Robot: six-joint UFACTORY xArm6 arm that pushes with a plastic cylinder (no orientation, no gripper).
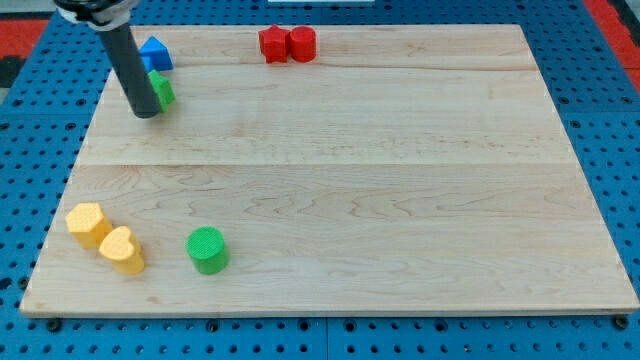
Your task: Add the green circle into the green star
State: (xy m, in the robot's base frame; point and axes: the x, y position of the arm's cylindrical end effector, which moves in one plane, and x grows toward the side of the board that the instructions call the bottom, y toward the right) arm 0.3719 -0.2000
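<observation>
The green circle (208,249) is a round green block near the view's bottom left of the wooden board (330,170). The green star (161,89) sits near the view's top left, partly hidden behind my rod. My tip (146,113) rests on the board right against the green star's left-lower side. The tip is far above the green circle in the view.
A blue block (154,53) sits just above the green star. Two red blocks (273,44) (302,43) touch each other at the view's top centre. A yellow hexagon (88,224) and a yellow heart-like block (122,250) lie left of the green circle.
</observation>
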